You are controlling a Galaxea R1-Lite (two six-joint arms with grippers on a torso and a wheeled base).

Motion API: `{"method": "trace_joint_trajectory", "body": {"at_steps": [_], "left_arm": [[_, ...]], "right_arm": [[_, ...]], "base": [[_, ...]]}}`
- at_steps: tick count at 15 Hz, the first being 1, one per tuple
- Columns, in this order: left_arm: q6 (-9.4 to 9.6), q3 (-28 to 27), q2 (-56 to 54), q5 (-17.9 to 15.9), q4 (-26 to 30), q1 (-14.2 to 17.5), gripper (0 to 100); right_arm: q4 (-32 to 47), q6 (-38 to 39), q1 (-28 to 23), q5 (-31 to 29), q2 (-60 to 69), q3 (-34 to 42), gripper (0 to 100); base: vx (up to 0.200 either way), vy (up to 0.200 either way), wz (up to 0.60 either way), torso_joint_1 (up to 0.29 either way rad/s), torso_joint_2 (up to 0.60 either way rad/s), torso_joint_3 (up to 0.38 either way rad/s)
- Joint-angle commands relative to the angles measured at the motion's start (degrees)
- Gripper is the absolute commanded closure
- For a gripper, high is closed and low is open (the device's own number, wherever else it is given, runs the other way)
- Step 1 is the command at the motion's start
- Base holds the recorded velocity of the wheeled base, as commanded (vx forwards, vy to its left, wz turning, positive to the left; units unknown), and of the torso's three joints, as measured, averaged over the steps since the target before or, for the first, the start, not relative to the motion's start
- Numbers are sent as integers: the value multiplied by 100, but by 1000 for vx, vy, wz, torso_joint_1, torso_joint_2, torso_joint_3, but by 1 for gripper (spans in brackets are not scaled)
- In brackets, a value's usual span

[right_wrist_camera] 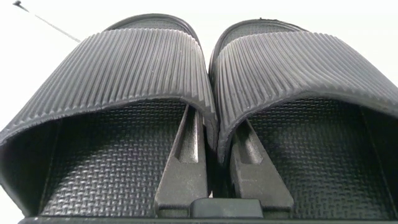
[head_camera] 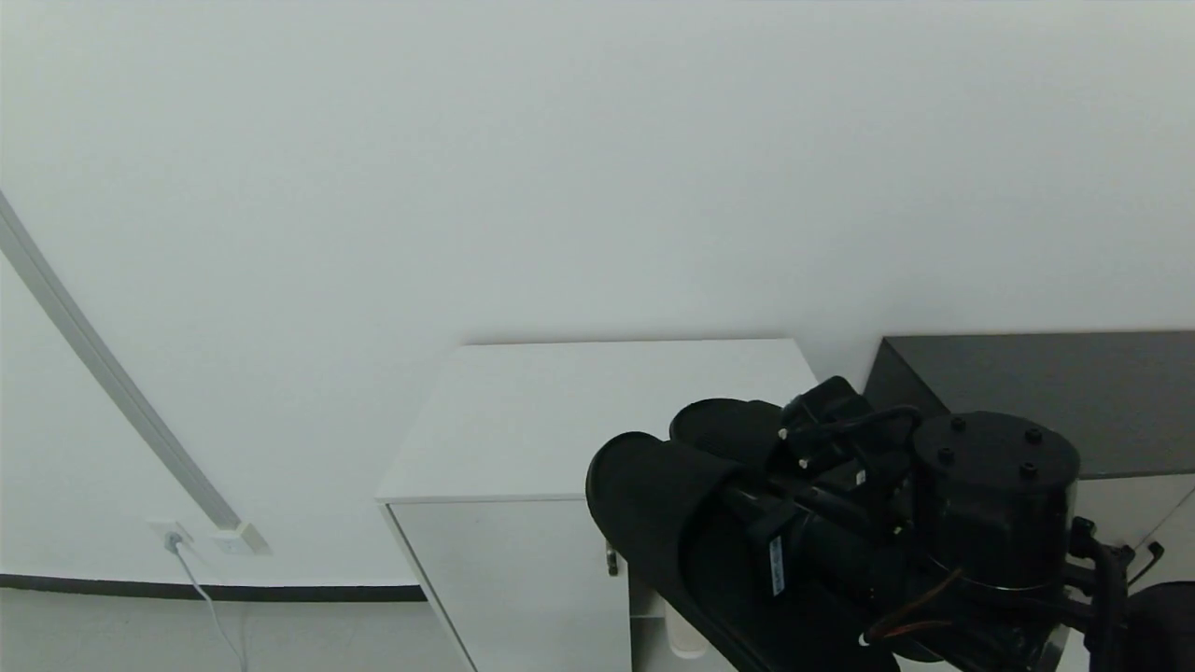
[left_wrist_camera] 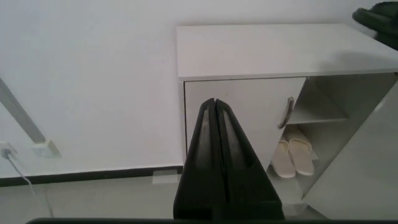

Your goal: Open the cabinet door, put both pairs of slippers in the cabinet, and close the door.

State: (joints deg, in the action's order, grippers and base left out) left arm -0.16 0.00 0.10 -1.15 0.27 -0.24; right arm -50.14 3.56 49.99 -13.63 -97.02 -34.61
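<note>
A pair of black ribbed slippers (right_wrist_camera: 149, 81) hangs in my right gripper (right_wrist_camera: 217, 152), one finger (right_wrist_camera: 185, 158) inside each slipper, shut on their adjoining inner sides. In the head view the black slippers (head_camera: 653, 495) are held in front of the white cabinet (head_camera: 597, 411), near its top front edge. The white cabinet (left_wrist_camera: 267, 50) has its right side open, and a pale pair of slippers (left_wrist_camera: 295, 155) lies inside on the bottom, under a shelf (left_wrist_camera: 317, 115). My left gripper (left_wrist_camera: 214, 104) is shut and empty, some way back from the closed left door (left_wrist_camera: 242, 118).
The open right door (left_wrist_camera: 364, 168) swings out toward me. A dark-topped unit (head_camera: 1046, 373) stands right of the cabinet. A wall socket with a cable (head_camera: 173, 539) and a slanted trunking strip (head_camera: 103, 364) are on the left wall. Bare floor (left_wrist_camera: 93, 199) lies left of the cabinet.
</note>
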Motion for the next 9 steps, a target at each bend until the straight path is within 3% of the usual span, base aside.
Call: {"method": "trace_joint_trajectory", "body": {"at_steps": [1, 9], "left_arm": [[-2, 0, 8, 0, 0, -2, 100], [-2, 0, 8, 0, 0, -2, 100]], "right_arm": [[4, 4, -7, 1, -9, -2, 100], [4, 4, -7, 1, -18, -2, 100]], "base": [[0, 0, 0, 0, 0, 0], [0, 0, 0, 0, 0, 0]]}}
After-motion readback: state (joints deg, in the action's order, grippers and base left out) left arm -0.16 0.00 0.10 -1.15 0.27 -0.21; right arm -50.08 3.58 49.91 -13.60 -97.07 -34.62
